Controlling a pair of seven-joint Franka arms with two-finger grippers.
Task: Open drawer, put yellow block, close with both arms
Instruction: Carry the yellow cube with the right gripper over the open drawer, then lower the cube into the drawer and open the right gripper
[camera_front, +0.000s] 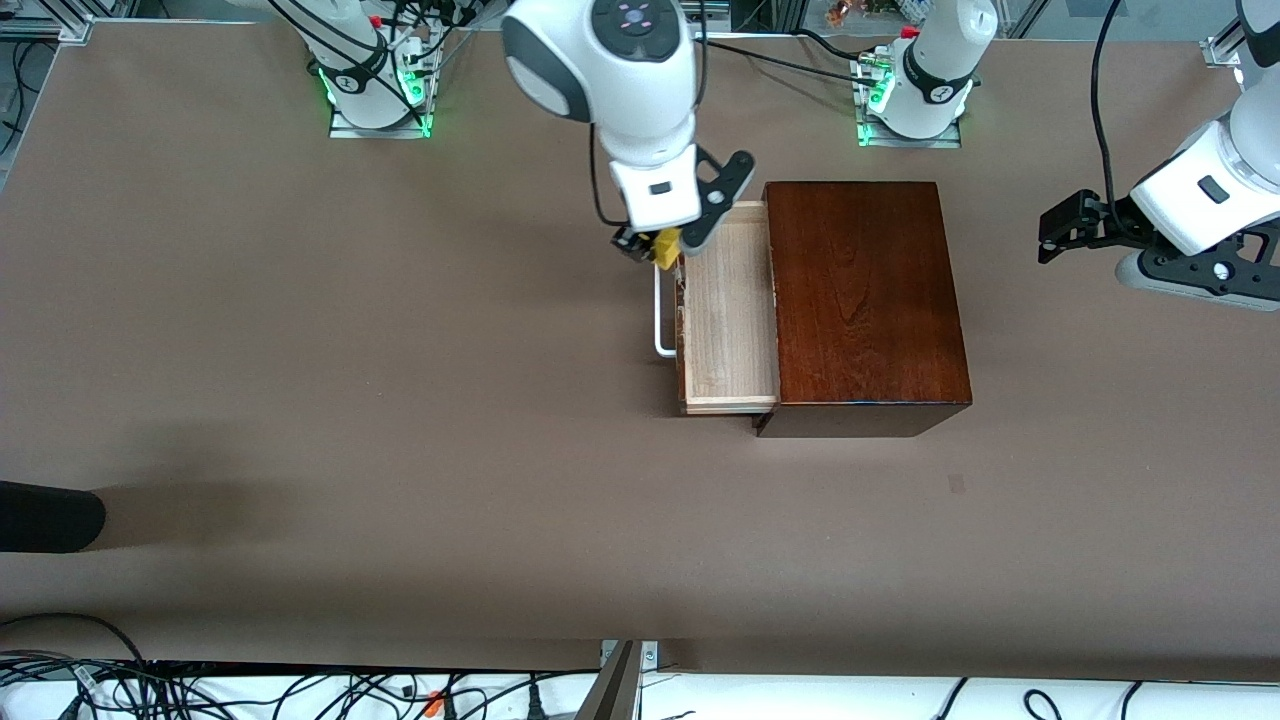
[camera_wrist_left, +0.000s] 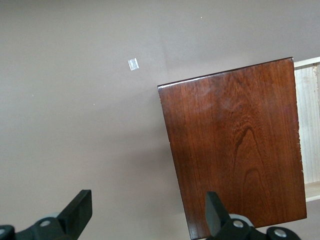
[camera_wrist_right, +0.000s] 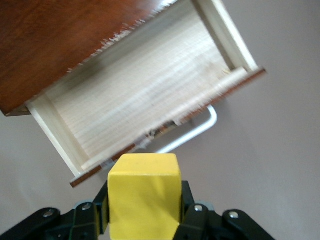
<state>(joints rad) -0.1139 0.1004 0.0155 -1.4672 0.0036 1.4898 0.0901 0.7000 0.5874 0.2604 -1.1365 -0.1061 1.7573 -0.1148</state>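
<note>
Now right claw (camera_front: 652, 247) clamps yellow block (camera_front: 666, 247) over drawer (camera_front: 728, 310) front edge — left claw (camera_wrist_left: 145, 212) spread, empty, waiting.

The right arm reached from its base out over the table, its wrist pointing down, and the right claw (camera_front: 662, 247) hung in the air with its fingers clamped on a yellow block (camera_wrist_right: 144, 192). The left arm waited at its own end of the table, the left claw (camera_front: 1060, 228) pointing down, fingers spread apart.
</note>
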